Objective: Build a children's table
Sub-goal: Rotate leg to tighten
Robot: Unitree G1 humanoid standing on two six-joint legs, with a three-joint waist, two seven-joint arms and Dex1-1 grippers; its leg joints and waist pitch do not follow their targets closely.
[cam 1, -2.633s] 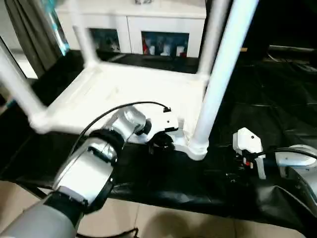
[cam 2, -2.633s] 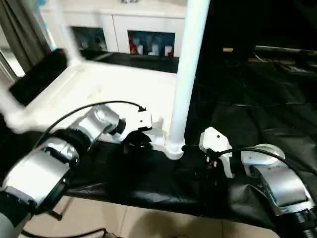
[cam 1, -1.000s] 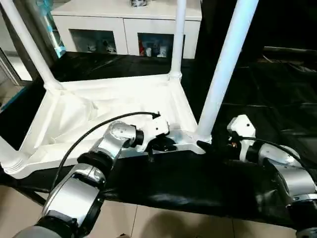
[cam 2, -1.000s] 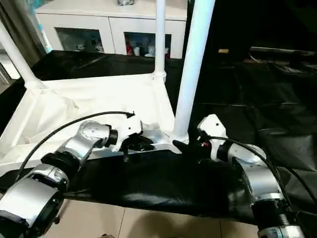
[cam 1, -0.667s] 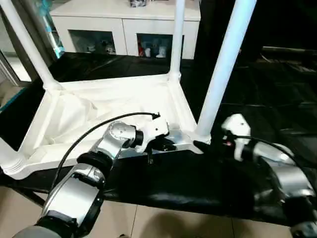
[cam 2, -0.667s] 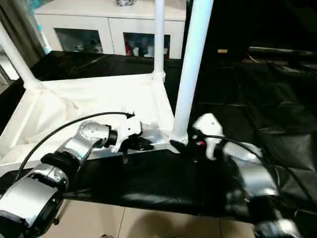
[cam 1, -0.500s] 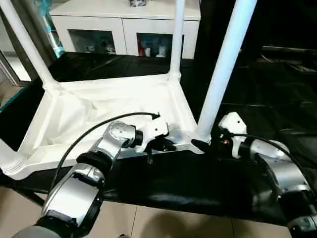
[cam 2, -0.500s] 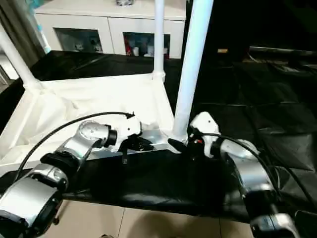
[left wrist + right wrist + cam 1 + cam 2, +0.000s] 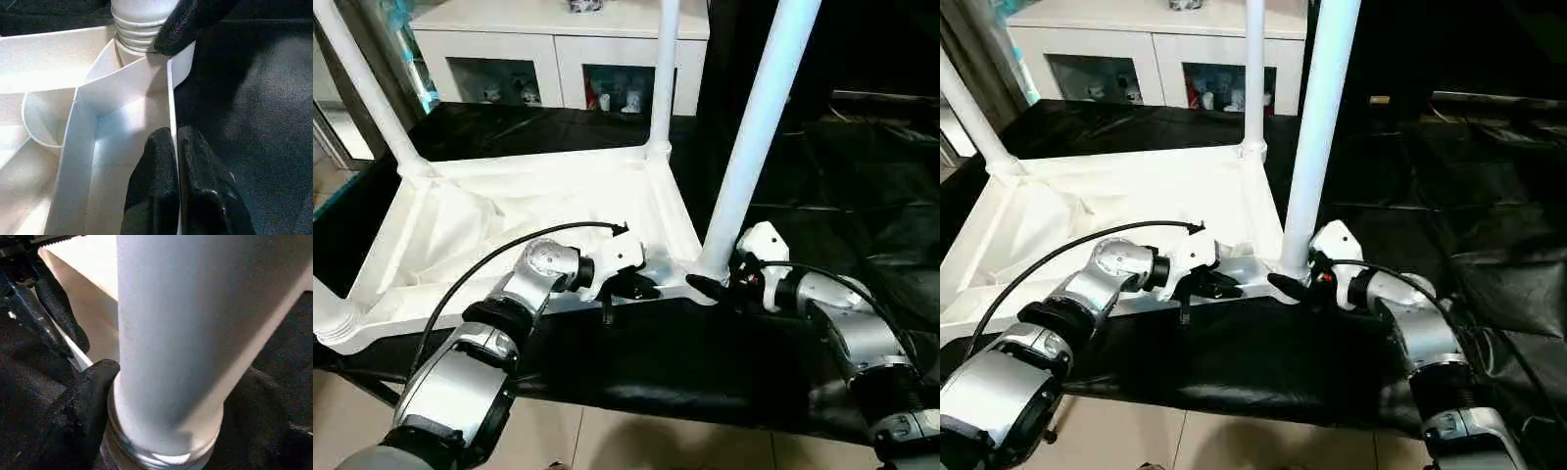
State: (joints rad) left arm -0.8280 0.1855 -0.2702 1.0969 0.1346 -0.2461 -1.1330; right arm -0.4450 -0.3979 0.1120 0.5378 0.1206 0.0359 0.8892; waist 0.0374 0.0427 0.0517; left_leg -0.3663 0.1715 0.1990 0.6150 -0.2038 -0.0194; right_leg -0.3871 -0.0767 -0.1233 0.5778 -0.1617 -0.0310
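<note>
Nearest the robot, at the counter's (image 9: 705, 362) front edge, the children's table (image 9: 509, 225) lies upside down on the black sheet, ribbed underside up, its legs standing upward. The left end effector (image 9: 631, 287) is clenched on the table's thin front rim (image 9: 172, 112) — one black finger on each side of the wall, near the front right corner socket. Just beside it, the right end effector (image 9: 710, 287) sits at the base of the nearest leg (image 9: 754, 137), its fingers (image 9: 83, 406) apart on either side of the ringed foot of that tube; one pad touches the flared end, but whether the leg is truly gripped cannot be told. Farther back, a second leg (image 9: 664, 73) rises from the far right corner and a third (image 9: 367, 93) from the far left. Beyond the counter's far edge stands a white cabinet (image 9: 558, 59) with glass doors.
</note>
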